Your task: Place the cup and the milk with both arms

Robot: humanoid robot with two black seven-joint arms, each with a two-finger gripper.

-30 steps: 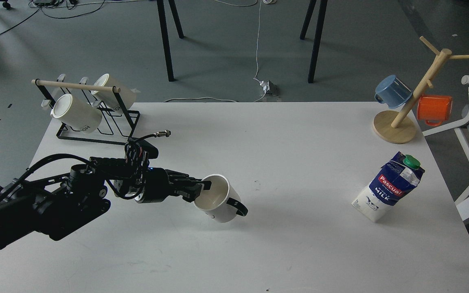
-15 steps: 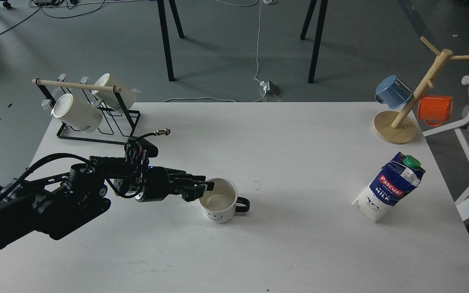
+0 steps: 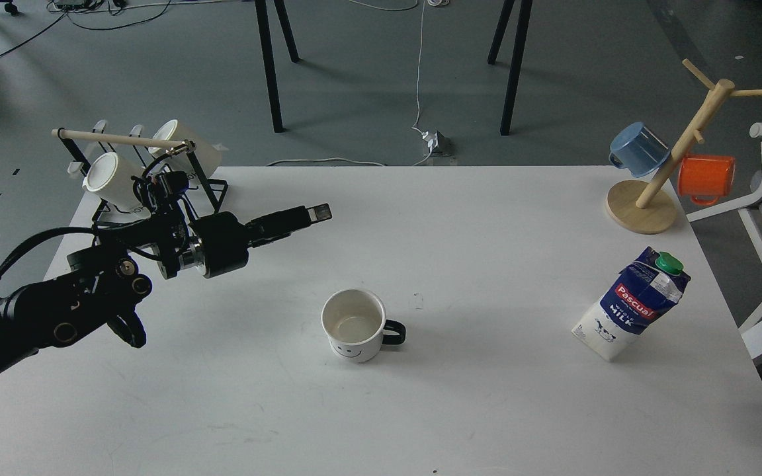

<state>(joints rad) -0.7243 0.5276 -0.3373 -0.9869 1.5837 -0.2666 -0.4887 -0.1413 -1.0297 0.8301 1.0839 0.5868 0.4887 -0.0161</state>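
Note:
A white cup [image 3: 353, 324] with a smiley face and a black handle stands upright on the white table [image 3: 487, 410], left of the middle, handle to the right. A blue and white milk carton [image 3: 632, 304] with a green cap stands tilted near the right edge. My left gripper [image 3: 317, 213] is raised above and behind the cup, well clear of it, empty, its fingers seen side-on and pointing right. The tip of my right gripper is just coming into view at the right edge.
A black wire rack [image 3: 156, 192] with a wooden bar and two white mugs stands at the back left, just behind my left arm. A wooden mug tree [image 3: 645, 205] with a blue mug [image 3: 637, 148] and an orange mug [image 3: 705, 177] stands at the back right.
My left gripper held the tilted cup by its rim, set it upright on the table, let go, and has risen up and back away from it. The milk carton has not moved.

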